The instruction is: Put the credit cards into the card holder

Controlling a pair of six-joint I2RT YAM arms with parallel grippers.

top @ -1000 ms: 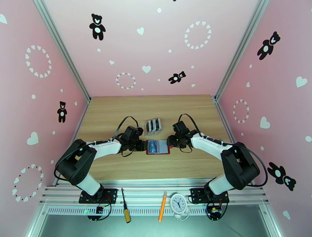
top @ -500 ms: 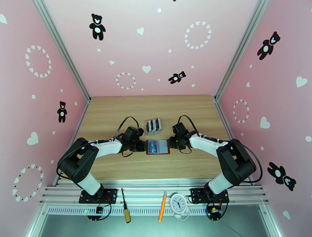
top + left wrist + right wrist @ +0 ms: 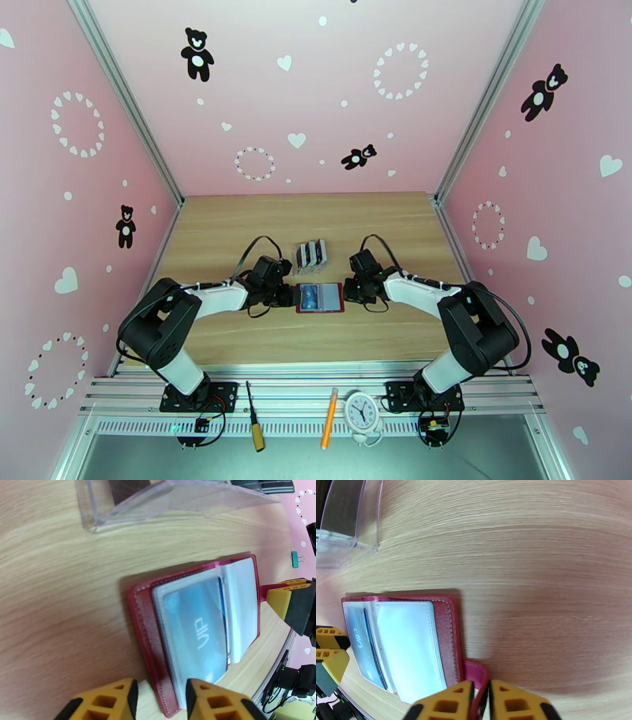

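The dark red card holder (image 3: 319,298) lies open on the table between both grippers. A teal-blue credit card (image 3: 197,634) marked VIP sits in its clear pocket, and a white page (image 3: 410,645) lies beside it. More dark credit cards (image 3: 311,253) stand in the clear rack behind. My left gripper (image 3: 158,685) is open at the holder's left edge, one finger (image 3: 213,701) over the pocket page and the other over the table. My right gripper (image 3: 480,687) is shut on the holder's pink-red snap tab (image 3: 476,673) at its right edge.
The clear slotted rack (image 3: 158,499) stands just behind the holder. A screwdriver (image 3: 254,426), an orange pen (image 3: 329,429) and a small clock (image 3: 363,412) lie on the front rail. Pink walls close in the table on three sides.
My right gripper's fingers have closed onto the snap tab, and the right arm has drawn in slightly. The left arm and the card holder have stayed put.
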